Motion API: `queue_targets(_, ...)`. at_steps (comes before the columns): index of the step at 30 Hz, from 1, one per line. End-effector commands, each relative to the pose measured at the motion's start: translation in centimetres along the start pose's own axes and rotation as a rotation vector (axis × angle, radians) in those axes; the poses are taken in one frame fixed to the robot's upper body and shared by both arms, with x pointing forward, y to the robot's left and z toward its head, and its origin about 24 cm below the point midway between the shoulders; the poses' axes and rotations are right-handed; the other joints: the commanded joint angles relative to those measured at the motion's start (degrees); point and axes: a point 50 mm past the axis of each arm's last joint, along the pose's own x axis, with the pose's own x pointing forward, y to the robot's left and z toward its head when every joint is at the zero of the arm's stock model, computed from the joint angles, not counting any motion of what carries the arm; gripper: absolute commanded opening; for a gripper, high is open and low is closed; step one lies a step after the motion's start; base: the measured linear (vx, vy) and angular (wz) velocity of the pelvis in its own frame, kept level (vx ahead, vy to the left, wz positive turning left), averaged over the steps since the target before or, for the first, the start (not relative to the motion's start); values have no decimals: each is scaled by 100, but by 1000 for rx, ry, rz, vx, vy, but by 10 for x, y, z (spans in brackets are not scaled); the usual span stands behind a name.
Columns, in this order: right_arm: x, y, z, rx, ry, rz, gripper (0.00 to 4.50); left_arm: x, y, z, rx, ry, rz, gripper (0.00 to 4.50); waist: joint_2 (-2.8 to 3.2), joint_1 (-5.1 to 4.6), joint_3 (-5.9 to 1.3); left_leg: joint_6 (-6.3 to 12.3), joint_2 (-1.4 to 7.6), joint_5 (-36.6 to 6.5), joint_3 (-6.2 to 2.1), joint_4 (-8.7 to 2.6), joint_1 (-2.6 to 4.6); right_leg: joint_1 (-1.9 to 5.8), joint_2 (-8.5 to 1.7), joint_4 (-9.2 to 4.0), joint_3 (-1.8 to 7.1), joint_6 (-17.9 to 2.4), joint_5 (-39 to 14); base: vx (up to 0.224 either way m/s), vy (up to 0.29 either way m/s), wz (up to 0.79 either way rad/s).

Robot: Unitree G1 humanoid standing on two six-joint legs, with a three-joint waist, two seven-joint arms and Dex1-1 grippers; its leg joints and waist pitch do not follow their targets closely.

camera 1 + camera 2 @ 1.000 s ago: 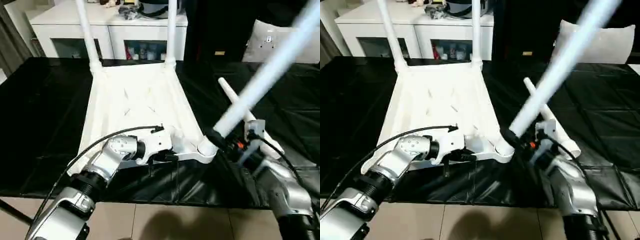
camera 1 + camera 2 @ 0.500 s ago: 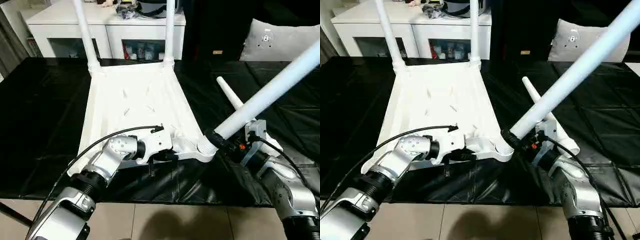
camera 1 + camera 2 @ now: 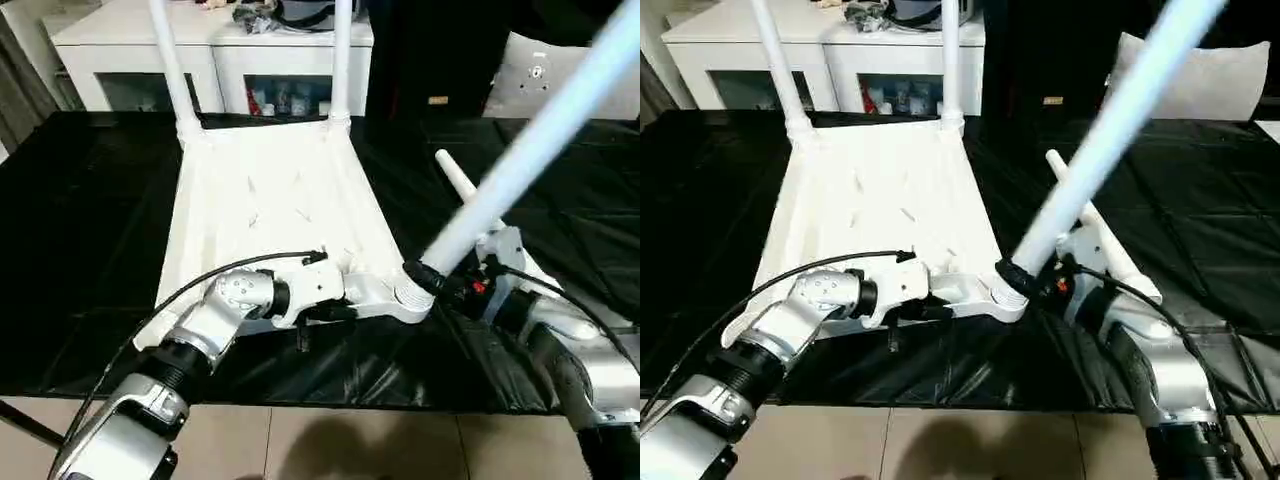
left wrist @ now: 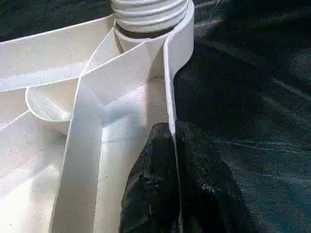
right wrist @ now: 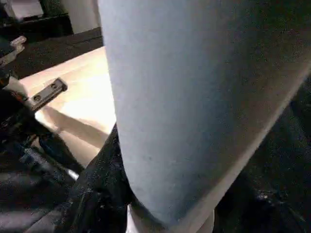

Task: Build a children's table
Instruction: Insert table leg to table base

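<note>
Black sheeting (image 3: 80,230) bears the upturned table top (image 3: 270,210). Left gripper (image 4: 170,145) pinches its near rim; right gripper (image 3: 440,283) clamps a leg (image 3: 520,165) leaning toward two o'clock from the near-right socket (image 3: 408,297).

The leg (image 3: 520,165) in the right tool (image 3: 432,281) has swung more upright over the top's (image 3: 270,210) near-right socket (image 3: 410,297).

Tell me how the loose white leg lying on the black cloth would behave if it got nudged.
The loose leg is round and tapered, so it would probably roll, likely curving toward its thin end. It looks like hollow plastic, so probably light and stiff, and easily knocked. The black cloth is glossy and wrinkled; its creases might stop the leg early.
</note>
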Motion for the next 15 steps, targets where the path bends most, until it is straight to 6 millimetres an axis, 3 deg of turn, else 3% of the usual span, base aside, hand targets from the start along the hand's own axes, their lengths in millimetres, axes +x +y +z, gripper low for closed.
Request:
queue_targets(1, 3, -2, 7, 6, -13, -4, 188, -5, 2, -11, 6, 87, 16, 0, -42, -50, -214, 177, 317, -2382, -190, -491, 25, 121, -518, -629, 259, 4, -3698, 0, 0, 0)
queue_targets(5, 9, -2, 13, -9, 1, 32, 188, -6, 1, -12, 11, 95, -1, 0, -35, -97, -228, 211, 328, -2265, -187, -501, -18, 145, -519, -584, 303, -127, -3454, 0, 0, 0)
queue_targets(8, 10, -5, 17, -20, 23, 64, 188, -6, 2, -11, 16, 98, -6, 0, -33, -36, -284, 304, 371, -1735, -154, -501, -58, 165, -513, -469, 387, -430, -2703, 0, 0, 0)
queue_targets(11, 10, -8, 20, -19, 50, 104, 188, -7, 2, -9, 23, 96, -10, 0, -27, 9, -296, 363, 398, -1443, -117, -493, -71, 179, -500, -373, 436, -718, -2219, 0, 0, 0)
queue_targets(13, 12, -9, 21, -32, 80, 135, 188, -7, 2, -9, 27, 96, -17, 0, -39, 25, -326, 397, 388, -1288, -94, -467, -81, 198, -494, -317, 462, -837, -1936, 31, -10, 2)
queue_targets(15, 12, -9, 21, -48, 109, 166, 188, -7, 2, -8, 32, 99, -26, 0, -52, 64, -364, 517, 364, -844, -59, -406, -111, 216, -483, -222, 482, -1035, -1367, 0, 0, 0)
